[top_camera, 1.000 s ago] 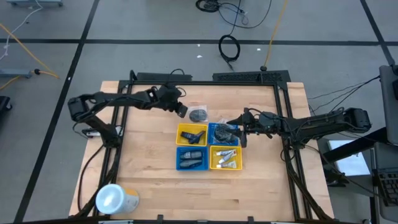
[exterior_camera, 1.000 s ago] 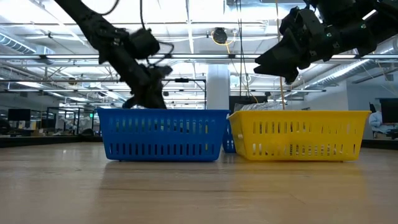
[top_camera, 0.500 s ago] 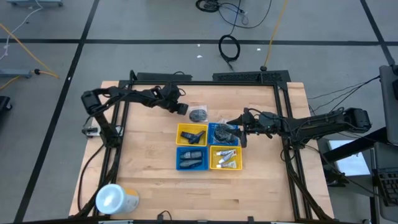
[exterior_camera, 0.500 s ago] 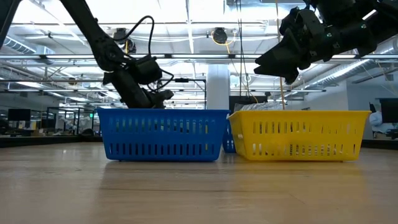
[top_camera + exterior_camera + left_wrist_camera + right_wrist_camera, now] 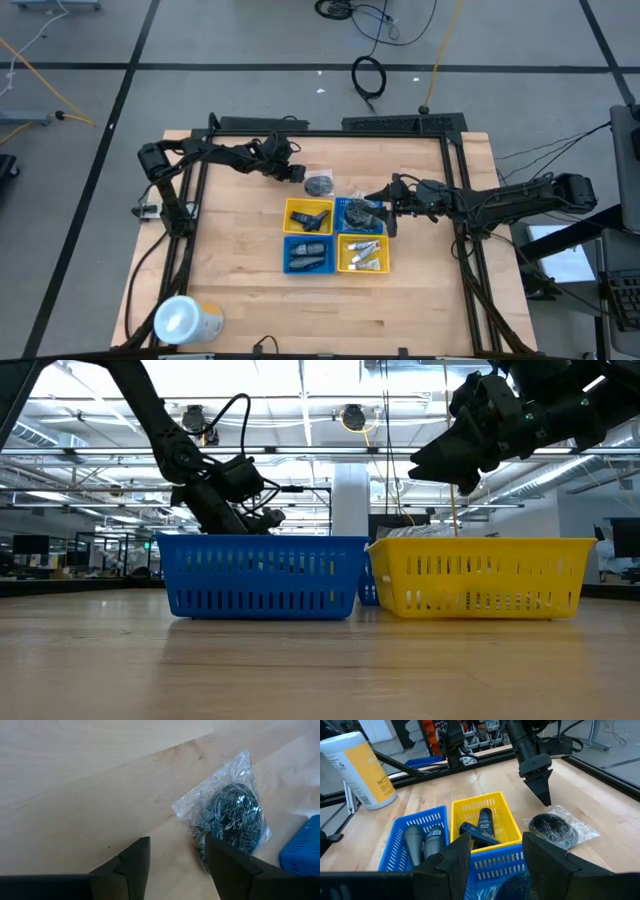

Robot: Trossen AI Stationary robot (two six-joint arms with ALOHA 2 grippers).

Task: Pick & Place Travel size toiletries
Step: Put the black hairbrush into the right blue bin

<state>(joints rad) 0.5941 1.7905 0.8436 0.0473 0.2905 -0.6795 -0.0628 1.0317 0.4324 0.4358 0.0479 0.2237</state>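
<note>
Overhead, a pale wooden table [image 5: 250, 300], framed by dark rails, bearing two dark arms and four small trays pushed together in a square at mid-table. Near the front left corner, a large white-topped yellow cylinder [image 5: 186, 321], well apart from everything else.

Among the trays: yellow tray [image 5: 308, 215] at back left, holding small dark bottles [image 5: 481, 826]; blue tray [image 5: 357, 213] at back right, with dark grey wrapped pieces inside; second blue tray [image 5: 308, 254] at front left, holding grey-capped dark bottles [image 5: 423, 841]; second yellow tray [image 5: 363, 254] at front right, holding little white tubes [image 5: 362, 255].

Reaching in from the left edge, the left gripper [image 5: 294, 174], hanging low over bare wood just beside a loose wrapped piece, fingers parted narrowly and holding nothing, the near edge of the wrapper showing between them in the left wrist view. Stretching in from the right side, the right gripper [image 5: 385, 213], raised above the back right blue tray, fingers spread apart and holding nothing.

The dark grey round piece in its clear wrapper [image 5: 319, 183], lying flat on the table behind the yellow tray, close to its back edge, not in any tray, crinkled plastic spreading around it.
</note>
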